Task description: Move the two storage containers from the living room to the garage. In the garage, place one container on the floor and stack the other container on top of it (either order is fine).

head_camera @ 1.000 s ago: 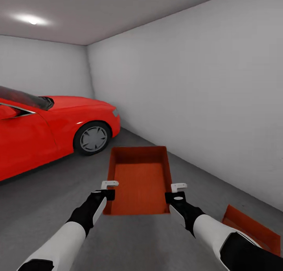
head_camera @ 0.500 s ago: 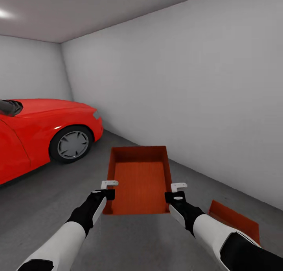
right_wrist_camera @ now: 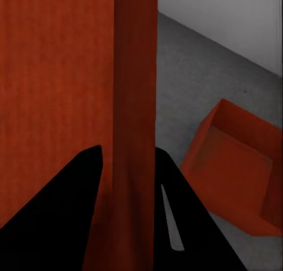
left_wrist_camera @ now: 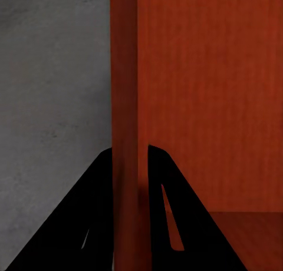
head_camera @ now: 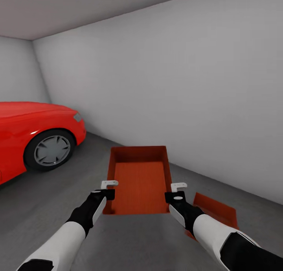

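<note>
The left gripper [head_camera: 108, 189] was clamped on the left wall of the carried bin [head_camera: 138, 180], one finger inside and one outside, as the left wrist view showed with the fingers [left_wrist_camera: 168, 188] pressed against that wall. The right gripper [head_camera: 177, 191] was closed the same way over the right wall, its fingers [right_wrist_camera: 88, 182] straddling the rim. Both grips sat at the near end of the bin, which hung level above the floor [head_camera: 47, 208], open side up and empty.

The second bin [head_camera: 216, 210] lay on the floor just right of the carried bin and lower, partly behind the right forearm; it sat near the grey wall [head_camera: 196, 106]. Further off, left of the carried bin, stood a red car [head_camera: 35, 133] with its front wheel toward the robot.

The bin looked stiff and light, with thin straight walls that gave the fingers a firm edge to pinch. Held only at the near end, it would probably tend to dip at the far end, so even pressure from both sides mattered. For stacking, the side walls seemed the right hold, letting the flat bottom settle into or onto the second bin
</note>
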`<state>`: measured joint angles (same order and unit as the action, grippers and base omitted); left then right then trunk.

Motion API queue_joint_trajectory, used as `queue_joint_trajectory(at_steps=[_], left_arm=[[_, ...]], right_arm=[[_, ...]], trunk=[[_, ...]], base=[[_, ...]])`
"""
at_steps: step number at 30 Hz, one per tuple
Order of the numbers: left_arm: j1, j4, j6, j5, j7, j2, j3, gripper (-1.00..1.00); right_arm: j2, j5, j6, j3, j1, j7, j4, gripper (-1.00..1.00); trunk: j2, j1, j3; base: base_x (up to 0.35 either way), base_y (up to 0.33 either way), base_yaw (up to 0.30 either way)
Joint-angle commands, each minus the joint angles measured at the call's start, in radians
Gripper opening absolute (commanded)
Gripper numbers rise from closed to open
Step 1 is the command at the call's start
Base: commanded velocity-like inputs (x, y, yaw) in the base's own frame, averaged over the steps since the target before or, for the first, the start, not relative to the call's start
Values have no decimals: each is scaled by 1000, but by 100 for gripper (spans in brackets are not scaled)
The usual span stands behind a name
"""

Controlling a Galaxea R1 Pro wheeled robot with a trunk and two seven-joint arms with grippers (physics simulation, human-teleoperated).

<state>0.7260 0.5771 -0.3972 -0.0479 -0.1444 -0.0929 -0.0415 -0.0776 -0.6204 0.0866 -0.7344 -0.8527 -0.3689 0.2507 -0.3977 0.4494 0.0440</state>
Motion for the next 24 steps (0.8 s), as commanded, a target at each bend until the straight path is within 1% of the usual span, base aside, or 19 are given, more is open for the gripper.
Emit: queue_joint_trajectory(at_steps=[1, 15, 18, 24], left_arm=[[0, 0, -6, -9, -12, -7, -3, -100], [0, -1, -6, -9, -12, -7, -3, -100], [-1, -3, -6, -6, -12, -7, -4, -100], [-1, -3, -6, -6, -14, -7, -3, -100]], right_arm=[[-1, 25, 9, 23, -2, -77, 13, -100], [-1, 26, 9, 23, -2, -77, 13, -100], [-1, 26, 9, 23, -2, -77, 13, -100], [-1, 25, 9, 23, -2, -77, 13, -100]], trunk=[[-2, 1, 2], [-2, 1, 2], [-2, 1, 2], [-2, 1, 2]], base=[[0, 0, -286], [8, 0, -286], [211, 0, -286], [305, 0, -286]])
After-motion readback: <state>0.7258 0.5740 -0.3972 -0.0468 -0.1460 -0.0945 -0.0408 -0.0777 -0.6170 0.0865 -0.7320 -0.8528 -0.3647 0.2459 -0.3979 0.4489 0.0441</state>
